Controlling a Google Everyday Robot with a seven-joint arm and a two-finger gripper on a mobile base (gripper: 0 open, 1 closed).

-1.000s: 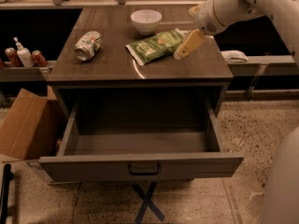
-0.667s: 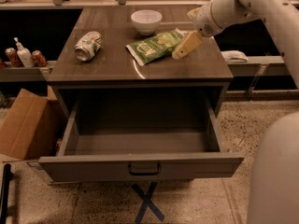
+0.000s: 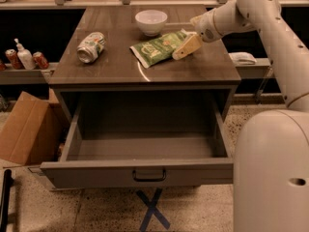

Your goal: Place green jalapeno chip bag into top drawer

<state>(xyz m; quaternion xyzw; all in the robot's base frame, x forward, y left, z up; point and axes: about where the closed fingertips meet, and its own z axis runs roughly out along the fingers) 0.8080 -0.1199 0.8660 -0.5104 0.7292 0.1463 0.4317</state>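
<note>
The green jalapeno chip bag (image 3: 155,49) lies flat on the dark wooden tabletop (image 3: 145,71), right of the middle. My gripper (image 3: 181,52) reaches in from the right and sits low at the bag's right end, touching or just over its edge. The top drawer (image 3: 145,149) below the tabletop is pulled wide open and holds nothing. Its grey front panel carries a small dark handle (image 3: 149,175).
A crushed silver-green soda can (image 3: 91,46) lies at the tabletop's left and a white bowl (image 3: 151,21) stands at the back. A cardboard box (image 3: 26,127) sits on the floor at left. Cans and a bottle (image 3: 24,57) stand on a left shelf. My white body (image 3: 270,173) fills the lower right.
My gripper has shifted slightly left, closer onto the bag's right end. My body fills more of the lower right. The bag, can, bowl and drawer have not moved.
</note>
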